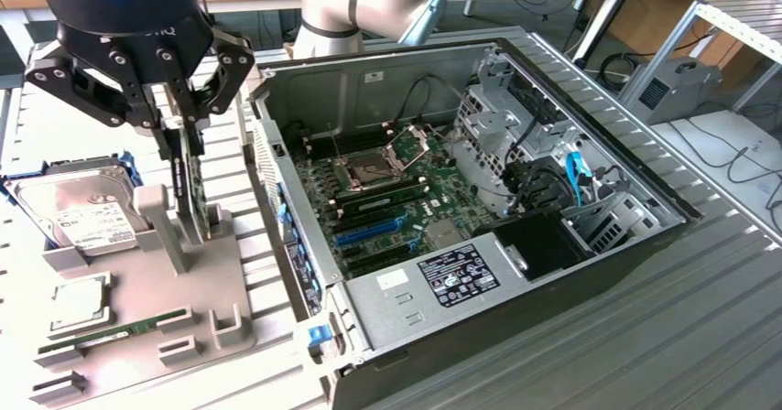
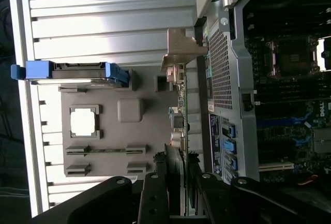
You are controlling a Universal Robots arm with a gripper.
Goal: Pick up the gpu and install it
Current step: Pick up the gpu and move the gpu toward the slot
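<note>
From where I'm standing, in the exterior view, the gripper (image 1: 181,128) hangs over the grey stand (image 1: 171,286) beside the open case (image 1: 404,293). The gpu (image 1: 187,190) is directly beneath it. The card stands on edge in the stand's slot, a thin dark strip rising straight up into the gripper's grasp, with its lower edge seated between the grey posts. The gripper sits astride the card's upper edge, but I can't tell from here whether it has clamped the card or merely brackets it. The hard drive (image 1: 86,216) lies off to one side of the gripper. The case with its motherboard (image 1: 391,186) is on the other side, close by, and the blue slots (image 1: 366,233) are in plain sight.

Now the wrist view, looking down past the gripper (image 2: 178,195). The gpu (image 2: 181,125) shows edge-on again. Its long axis runs straight out from the gripper along the stand (image 2: 147,131) and ends at the silver bracket (image 2: 181,48) at the far end. The card's faces are turned toward the gripper's two sides, so the alignment for a squeeze looks right to me. This view doesn't settle the grip either. The case (image 2: 222,69) is just beside the card, with its perforated wall running parallel to it. The hard drive (image 2: 77,72) is well off on the opposite side. I'd say the card hasn't left its slot yet.
</note>
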